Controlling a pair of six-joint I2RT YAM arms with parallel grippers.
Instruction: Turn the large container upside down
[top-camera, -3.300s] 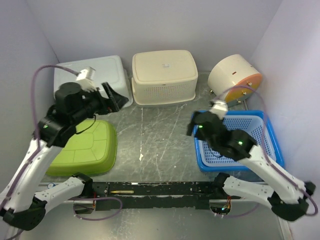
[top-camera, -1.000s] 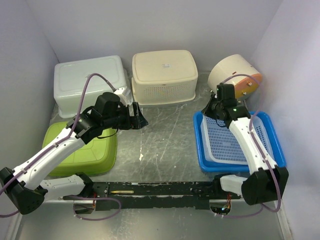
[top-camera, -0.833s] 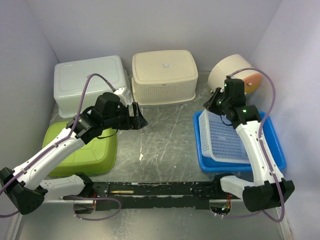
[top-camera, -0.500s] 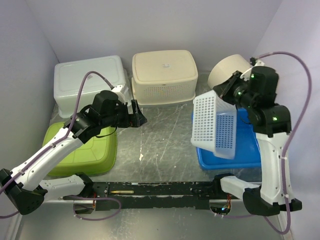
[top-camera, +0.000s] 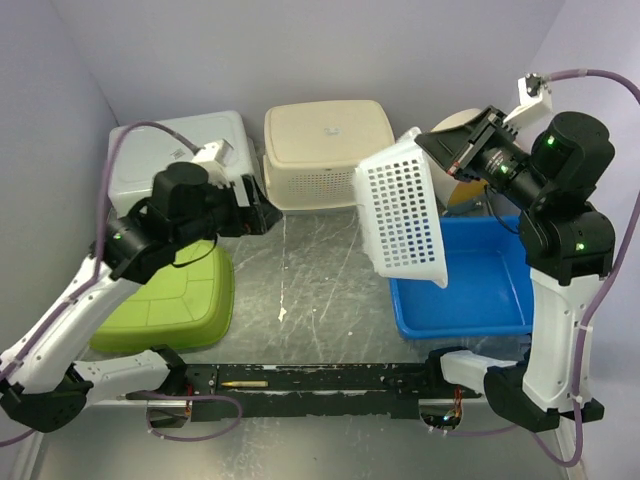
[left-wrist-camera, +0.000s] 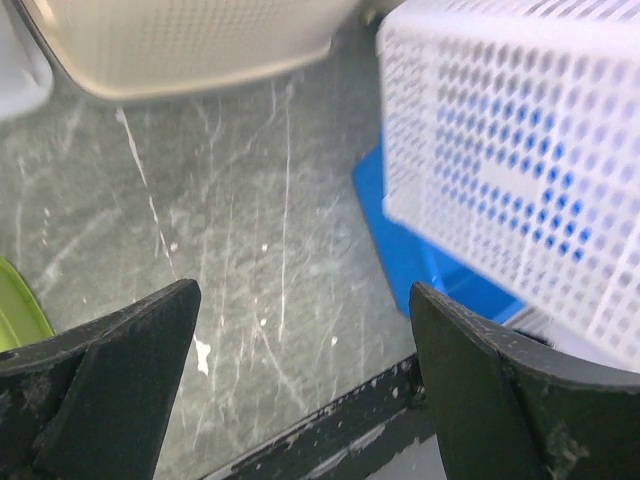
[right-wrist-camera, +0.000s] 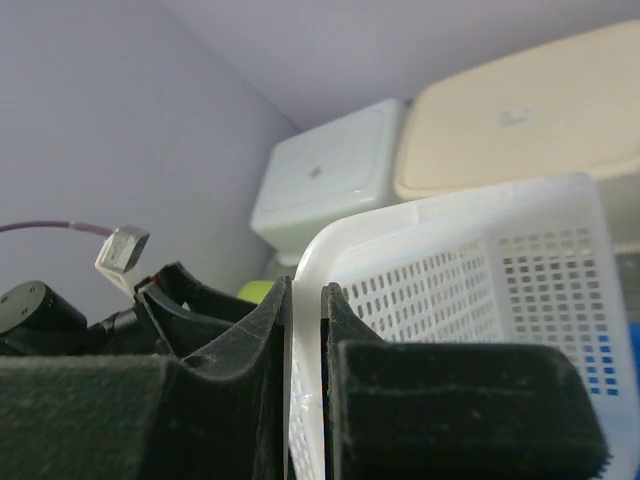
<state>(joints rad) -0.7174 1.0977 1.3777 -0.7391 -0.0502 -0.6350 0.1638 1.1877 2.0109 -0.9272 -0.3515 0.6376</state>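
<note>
The large blue container (top-camera: 480, 290) stands open side up at the right of the table; a corner of it shows in the left wrist view (left-wrist-camera: 400, 240). A white perforated basket (top-camera: 405, 215) hangs tilted on its side above the container's left edge. My right gripper (top-camera: 432, 145) is shut on the basket's rim, and the right wrist view shows the white rim (right-wrist-camera: 480, 270) pinched between the jaws (right-wrist-camera: 305, 290). My left gripper (top-camera: 262, 212) hovers open over the table's middle left with nothing between its fingers (left-wrist-camera: 303, 295), and the basket (left-wrist-camera: 520, 170) lies ahead of it.
A cream basket (top-camera: 328, 150) and a white tub (top-camera: 180, 150) sit upside down at the back. A green tub (top-camera: 170, 295) lies upside down at the near left. A round white and orange drum (top-camera: 455, 122) is partly hidden behind the right gripper. A black rail (top-camera: 320, 378) runs along the front edge.
My right arm has lifted the white basket out of the blue container and swung it up and left onto its side. My left arm has drawn back slightly and stayed open.
</note>
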